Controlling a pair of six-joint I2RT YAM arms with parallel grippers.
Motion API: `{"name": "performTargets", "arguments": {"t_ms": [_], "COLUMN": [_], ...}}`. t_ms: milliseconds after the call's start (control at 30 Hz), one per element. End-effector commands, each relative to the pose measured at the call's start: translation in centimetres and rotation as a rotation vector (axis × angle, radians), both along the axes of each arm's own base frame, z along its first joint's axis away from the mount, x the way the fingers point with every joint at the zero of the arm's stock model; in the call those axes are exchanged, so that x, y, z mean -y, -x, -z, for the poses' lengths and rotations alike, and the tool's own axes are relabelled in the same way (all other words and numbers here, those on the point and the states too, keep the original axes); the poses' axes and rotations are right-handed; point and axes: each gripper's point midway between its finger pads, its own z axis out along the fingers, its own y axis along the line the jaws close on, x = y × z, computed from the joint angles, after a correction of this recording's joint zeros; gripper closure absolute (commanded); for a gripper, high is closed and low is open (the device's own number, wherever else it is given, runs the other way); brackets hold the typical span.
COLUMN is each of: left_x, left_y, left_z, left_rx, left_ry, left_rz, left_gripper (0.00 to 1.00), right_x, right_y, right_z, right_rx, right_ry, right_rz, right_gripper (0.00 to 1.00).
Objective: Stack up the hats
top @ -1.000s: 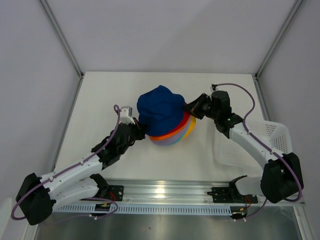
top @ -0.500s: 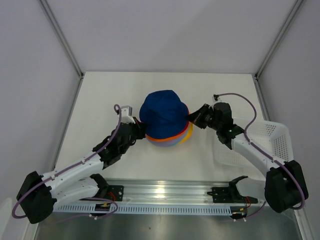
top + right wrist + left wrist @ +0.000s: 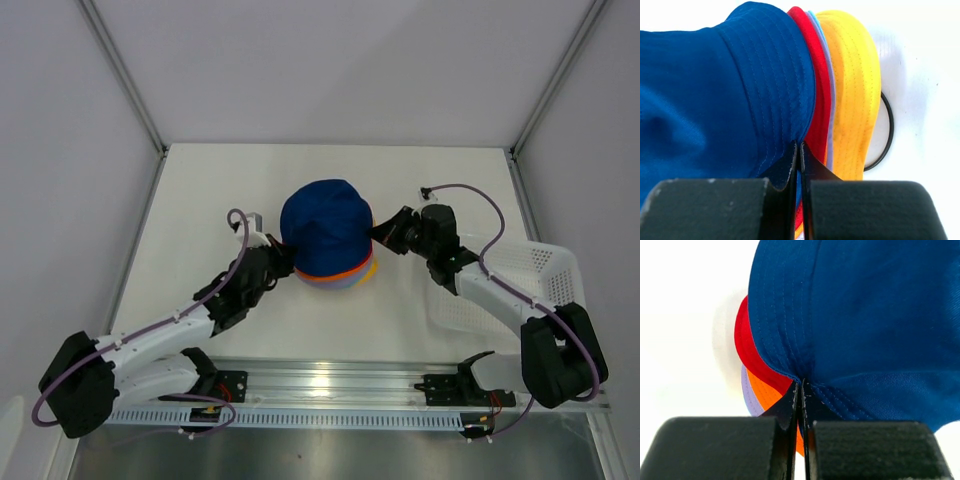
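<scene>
I'm clamping left fingers (image 3: 787, 407) and right fingers (image 3: 786, 167) on the navy hat (image 3: 325, 225) brim; releasing unevenly, I'm risking dragging it askew.

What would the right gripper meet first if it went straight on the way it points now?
The navy blue hat. The right gripper has its fingers shut on that hat's brim, so going on it would probably press into the crown just ahead.

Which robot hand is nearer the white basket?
Right. The right gripper pinches the navy hat on the side facing the white mesh basket; the left gripper pinches its far side.
</scene>
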Motion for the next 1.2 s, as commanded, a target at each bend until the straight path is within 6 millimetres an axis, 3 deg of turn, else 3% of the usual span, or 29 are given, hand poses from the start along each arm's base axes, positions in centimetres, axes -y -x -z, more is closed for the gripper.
{"name": "performTargets", "arguments": {"t_ms": [0, 233, 367, 633, 733, 767, 833, 900, 967, 1000, 1033, 1067, 1100, 1133, 1167], "left_x": [-1.8, -2.6, -1.7, -1.2, -0.6, -0.2, -0.4, -0.9, -1.8, -2.3, -2.7, -3.3, -4.3, -5.1, -5.8], "left_y": [3.0, 3.9, 4.9, 3.7, 3.0, 2.6, 2.5, 2.6, 3.2, 3.3, 3.4, 3.6, 4.3, 4.2, 4.4], "left_z": [6.2, 6.1, 6.3, 7.4, 6.7, 5.5, 4.5, 2.3, 1.7, 0.1, -0.9, -1.3, -0.8, -3.3, -3.9], "left_rx": [-0.157, -0.119, -0.072, -0.125, -0.133, -0.113, -0.095, -0.052, -0.061, -0.033, -0.029, -0.032, -0.066, -0.03, -0.031], "left_ry": [-0.143, -0.144, -0.15, -0.2, -0.205, -0.186, -0.173, -0.14, -0.139, -0.113, -0.103, -0.098, -0.131, -0.104, -0.108], "left_rz": [0.032, 0.054, 0.167, 0.139, 0.137, 0.131, 0.121, 0.101, 0.084, 0.063, 0.047, 0.031, 0.015, -0.021, -0.039], "left_gripper": [0.99, 0.99, 0.96, 0.94, 0.94, 0.92, 0.88, 0.78, 0.61, 0.56, 0.5, 0.37, 0.28, 0.19, 0.02], "right_x": [2.5, 2.7, 2.5, 0.2, -0.1, -0.1, 0.1, 0.7, 1.5, 1.5, 1.7, 2.1, 2.8, 3.4, 4.1], "right_y": [3.9, 3.2, 2.3, -2.8, -4.1, -4.4, -5.0, -5.6, -6.0, -7.1, -6.8, -7.2, -8.5, -8.3, -8.6], "right_z": [9.6, 9.6, 9.2, 7.8, 7.6, 7.3, 6.3, 4.9, 3.6, 1.3, 0.8, -0.2, -3.1, -3.8, -5.0], "right_rx": [-0.257, -0.233, -0.209, -0.148, -0.147, -0.143, -0.121, -0.096, -0.085, -0.042, -0.062, -0.052, 0.014, 0.001, 0.018], "right_ry": [0.222, 0.259, 0.271, 0.235, 0.249, 0.249, 0.25, 0.267, 0.282, 0.279, 0.284, 0.29, 0.301, 0.318, 0.336], "right_rz": [-0.013, -0.024, -0.026, -0.03, -0.042, -0.048, -0.05, -0.049, -0.068, -0.071, -0.094, -0.101, -0.095, -0.101, -0.092], "right_gripper": [1.0, 1.0, 1.0, 1.0, 1.0, 0.99, 0.91, 0.82, 0.64, 0.56, 0.45, 0.4, 0.35, 0.24, 0.2]}}
